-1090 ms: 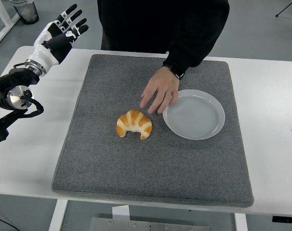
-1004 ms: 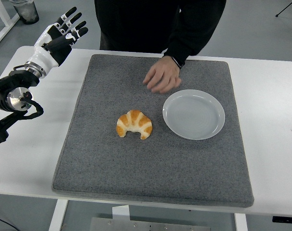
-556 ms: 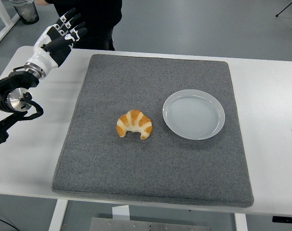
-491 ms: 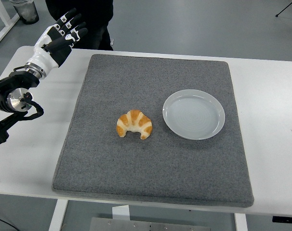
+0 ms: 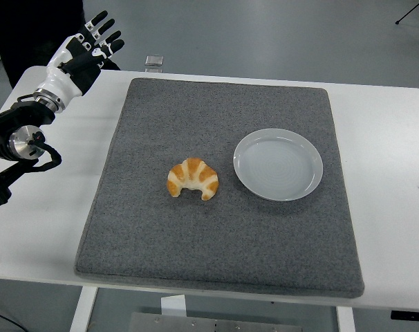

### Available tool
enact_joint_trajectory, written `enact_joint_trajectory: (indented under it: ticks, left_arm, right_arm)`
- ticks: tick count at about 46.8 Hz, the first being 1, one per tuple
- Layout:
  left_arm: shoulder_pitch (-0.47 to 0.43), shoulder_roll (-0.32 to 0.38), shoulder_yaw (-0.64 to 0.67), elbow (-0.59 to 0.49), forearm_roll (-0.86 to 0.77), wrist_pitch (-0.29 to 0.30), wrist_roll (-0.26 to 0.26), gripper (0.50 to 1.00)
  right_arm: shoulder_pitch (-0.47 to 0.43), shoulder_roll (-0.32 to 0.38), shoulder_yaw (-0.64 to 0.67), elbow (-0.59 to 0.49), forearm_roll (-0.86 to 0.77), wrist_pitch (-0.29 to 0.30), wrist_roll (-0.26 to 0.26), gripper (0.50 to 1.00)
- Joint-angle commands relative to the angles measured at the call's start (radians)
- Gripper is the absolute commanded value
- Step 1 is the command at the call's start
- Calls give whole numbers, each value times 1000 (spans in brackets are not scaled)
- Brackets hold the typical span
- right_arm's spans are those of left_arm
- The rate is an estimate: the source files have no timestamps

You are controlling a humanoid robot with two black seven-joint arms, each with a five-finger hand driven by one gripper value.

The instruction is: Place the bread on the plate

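White rectangular table bearing a large grey felt-like rectangular mat, which covers most of its top. A small clear object, too small to identify, sits on the floor beyond the table's far edge.

A big gray mat lies on the white table. A person in dark clothes stands at the top left corner.
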Motion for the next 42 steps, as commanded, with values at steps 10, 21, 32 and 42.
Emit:
enact_joint_trajectory:
  ticks: [10,21,32,42]
  left_arm:
    - [3,-2,10,-6,4,1,3,992]
    - [1,-4,15,-17,2,3,12,990]
    - [-5,5,19,-38,0,9,17,984]
    - [-29,33,29,-104,4,78,78,984]
  right_arm:
    - [0,0,-1,0,0,0,0,952]
    - [0,0,0,0,0,1,0,952]
    - [0,0,0,0,0,1,0,952]
    - [0,0,0,0,0,0,0,952]
